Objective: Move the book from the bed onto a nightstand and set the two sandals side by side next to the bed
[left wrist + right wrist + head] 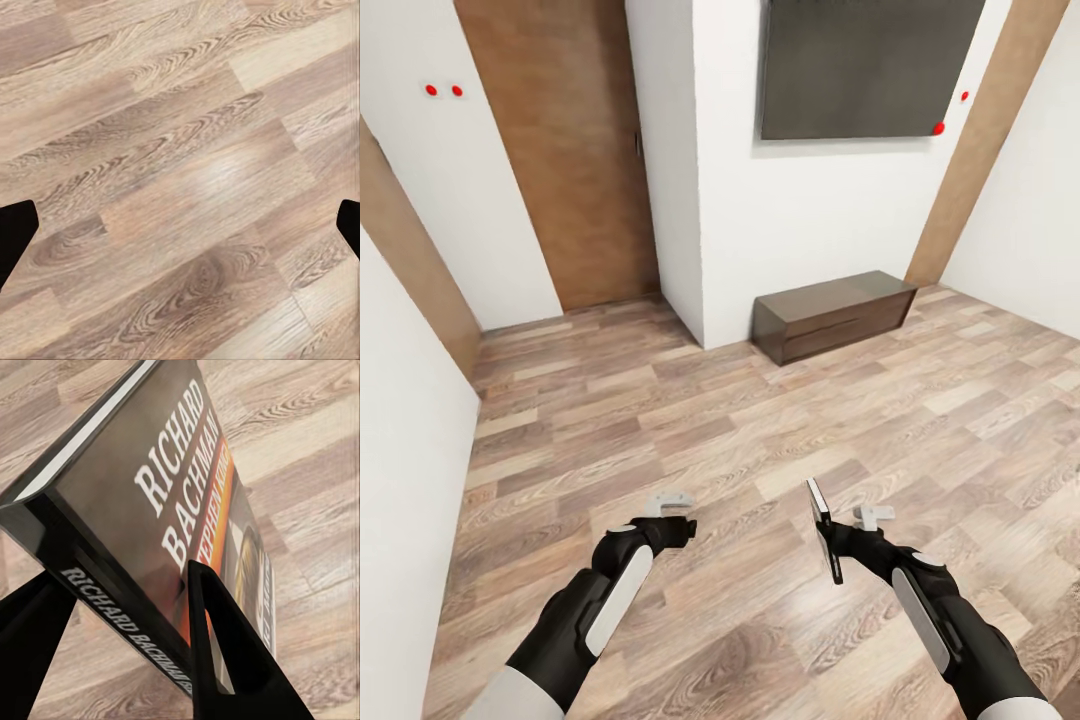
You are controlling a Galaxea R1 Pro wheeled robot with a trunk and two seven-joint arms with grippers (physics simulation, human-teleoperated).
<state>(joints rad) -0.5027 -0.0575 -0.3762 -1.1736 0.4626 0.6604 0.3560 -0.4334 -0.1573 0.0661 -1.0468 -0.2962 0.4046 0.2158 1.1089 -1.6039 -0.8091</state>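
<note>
Book in the right gripper, over bare plank floor.

The right gripper (838,537) has its two black wedge-shaped fingers (225,660) closed on the book (824,528), one on the cover and one at the spine; the thin book stands on edge above the floor, its glossy dark cover lettered in white with an orange band. The left gripper (672,508) hangs with fingers spread wide, nothing between them, and the left wrist view has just two dark fingertips (15,232) at its edges. The floor (780,440) is pale grained wood plank. Ahead, a low glossy dark-brown bench (832,314) sits against a smooth white wall, under a flat dark-grey panel (865,65); a brown wooden door (565,150) stands further left.
</note>
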